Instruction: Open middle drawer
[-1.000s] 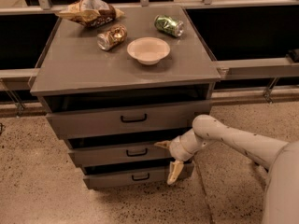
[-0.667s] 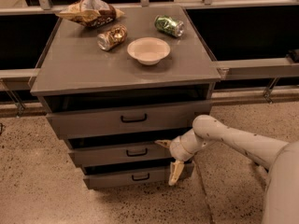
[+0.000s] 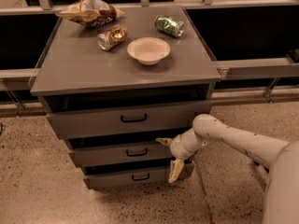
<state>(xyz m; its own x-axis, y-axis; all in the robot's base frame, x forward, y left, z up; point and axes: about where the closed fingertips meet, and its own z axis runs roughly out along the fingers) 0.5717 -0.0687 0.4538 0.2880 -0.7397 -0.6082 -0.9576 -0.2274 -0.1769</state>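
The middle drawer (image 3: 117, 155) is the mid-sized grey front of three in the grey cabinet, with a small black bar handle (image 3: 136, 152). A dark gap shows above its front. My gripper (image 3: 171, 156) is at the right end of this drawer front, to the right of the handle. It is open: one cream fingertip (image 3: 164, 141) points left at the drawer's top edge, and the other (image 3: 176, 171) hangs down over the bottom drawer's right end. It holds nothing.
The top drawer (image 3: 93, 123) and the bottom drawer (image 3: 112, 179) also have dark gaps above them. On the cabinet top (image 3: 70, 69) lie a white bowl (image 3: 148, 50), a green can (image 3: 169, 25), a brown can (image 3: 112, 37) and a chip bag (image 3: 90, 10). My arm (image 3: 243, 141) reaches in from the right over speckled floor.
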